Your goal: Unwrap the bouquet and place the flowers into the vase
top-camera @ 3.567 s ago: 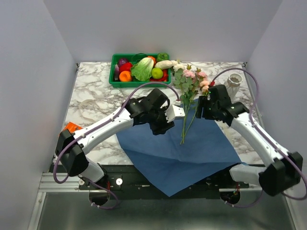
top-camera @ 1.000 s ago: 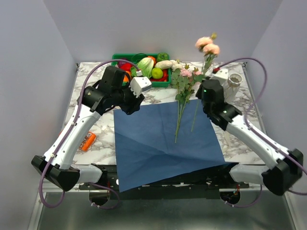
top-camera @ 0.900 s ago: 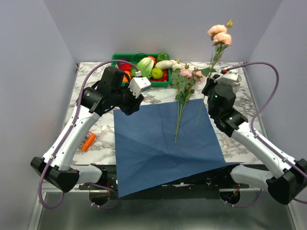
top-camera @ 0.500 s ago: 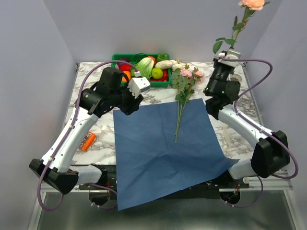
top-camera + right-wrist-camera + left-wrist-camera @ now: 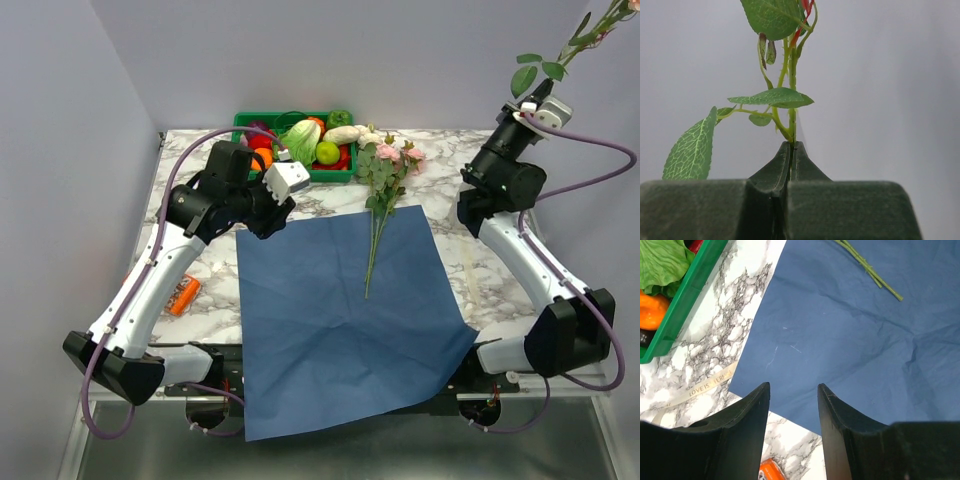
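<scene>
1. While the blue paper lies spread flat on the marble desk, its near edge hanging past the desk's front, most of the flowers rest across its far edge. Their pink blooms and round-leaved sprigs sit just beyond the paper, and their stems lie on it, pointing toward its middle.
2. The right fingers are pressed together on a single leafy stem, pinching it low down. They stand high in the air beyond the paper's far right corner, pointing upward. The stem runs out of sight overhead, so I can't see its bloom.
3. The left fingers are spread apart with nothing between them. They hover over the paper's far left corner and point down at it.
4. A cream ribbon with printed lettering lies on the desk just off the paper's far edge, one end reaching that edge.
5. A small orange object lies on the desk to the left of the paper, apart from it.
6. The green crate of vegetables stands beyond the paper's far left corner, just beside the blooms.
</scene>
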